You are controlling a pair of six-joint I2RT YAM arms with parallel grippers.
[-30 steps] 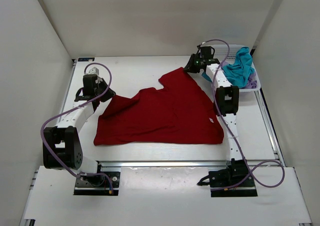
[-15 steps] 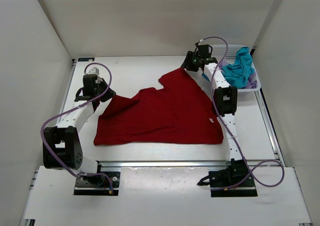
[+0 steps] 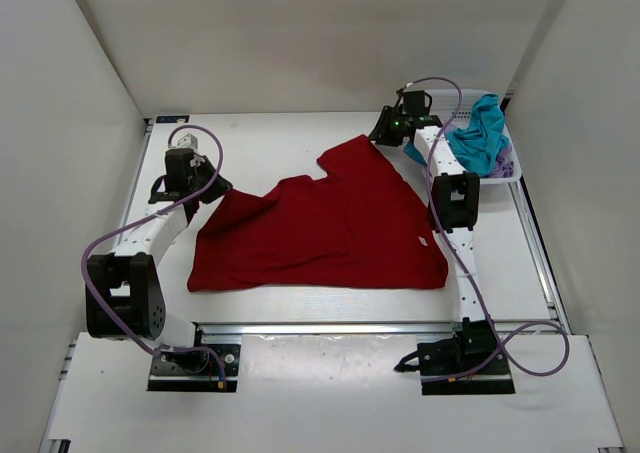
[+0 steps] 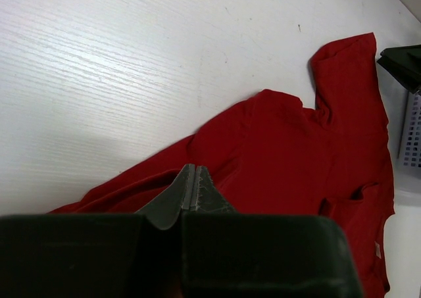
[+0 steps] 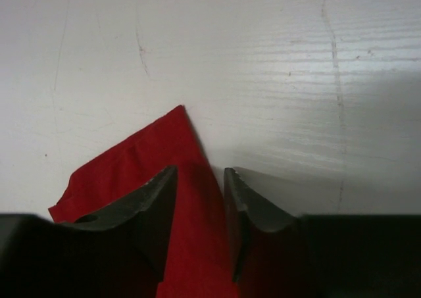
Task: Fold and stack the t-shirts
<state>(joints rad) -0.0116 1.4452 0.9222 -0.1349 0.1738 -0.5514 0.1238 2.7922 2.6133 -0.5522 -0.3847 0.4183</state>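
Note:
The deep red t-shirt [image 3: 330, 228] lies spread on the white table, with one sleeve pointing to the far side. My left gripper [image 3: 212, 189] is at the shirt's left corner. In the left wrist view its jaws [image 4: 193, 167] are pressed together, and creases in the red cloth [image 4: 309, 153] run to the tips. My right gripper [image 3: 384, 133] is open at the far sleeve tip. In the right wrist view it [image 5: 200, 173] straddles the edge of the red sleeve [image 5: 164, 147]. The teal-blue shirt [image 3: 478, 133] lies bunched in the basket, and a bit of lavender cloth [image 3: 508, 166] shows at the basket's near end.
The white mesh basket [image 3: 447, 123] stands at the far right of the table, close to my right arm, and its wall shows in the left wrist view [image 4: 411, 133]. White walls enclose the table on the left, back and right. Bare table lies beyond the shirt at the far left.
My right gripper drew back a little to the right and nearer along the far sleeve tip after reaching further out half a second ago. The left arm and the shirt have not moved.

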